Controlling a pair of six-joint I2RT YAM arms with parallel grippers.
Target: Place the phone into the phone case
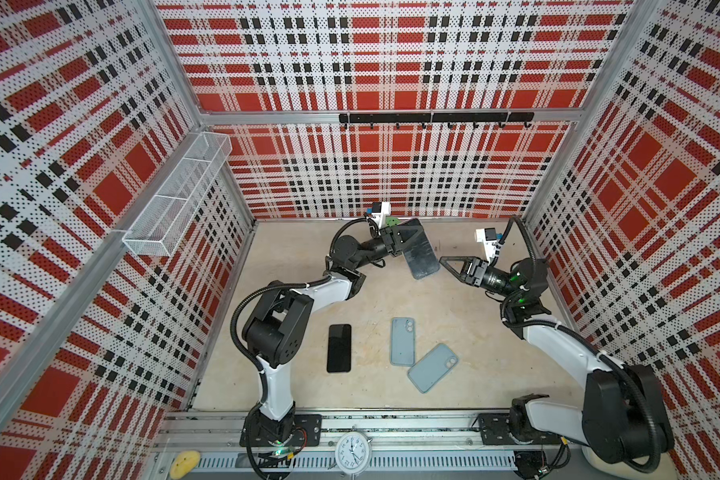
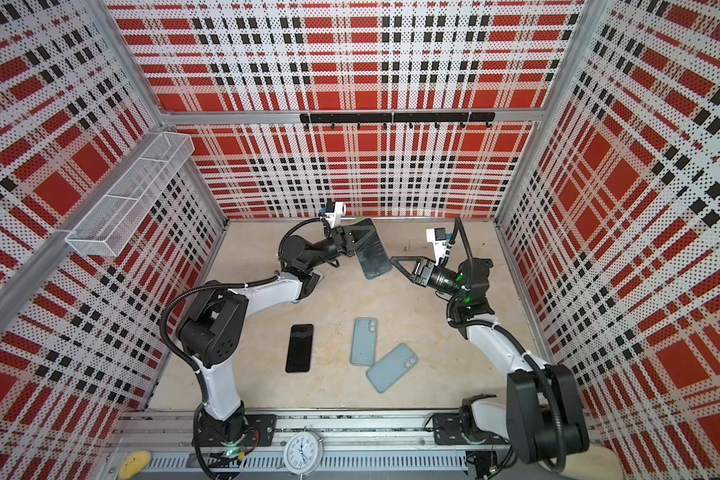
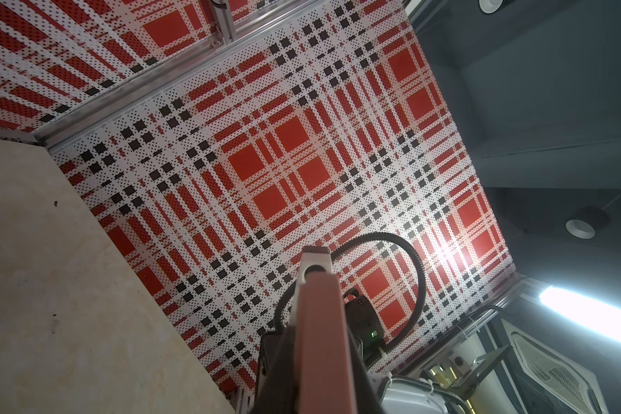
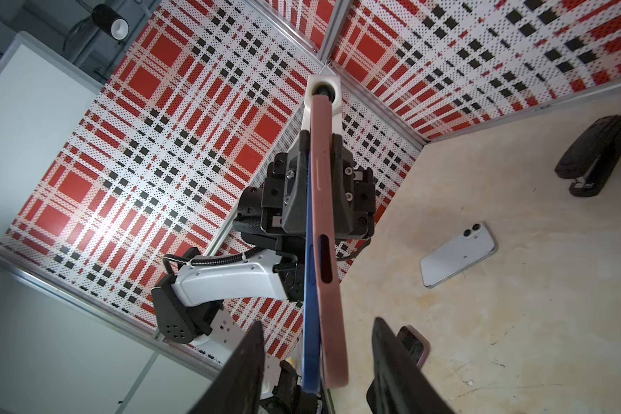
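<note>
Above the far edge of the desk (image 1: pixel 474 374), left jaws clamp the phone (image 1: pixel 422 253) mid-air with the pink case (image 4: pixel 328 251) on it, only partly seated, I judge. This presents the loose end to my right jaws, which are parted astride it without touching. Lying on the desk: one black phone (image 1: pixel 339 348), two pale-blue cases (image 1: pixel 403 341).

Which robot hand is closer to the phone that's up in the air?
Left. The left gripper is clamped on the phone, touching it. The right gripper stands open at its free end, fingers either side, not gripping.
</note>
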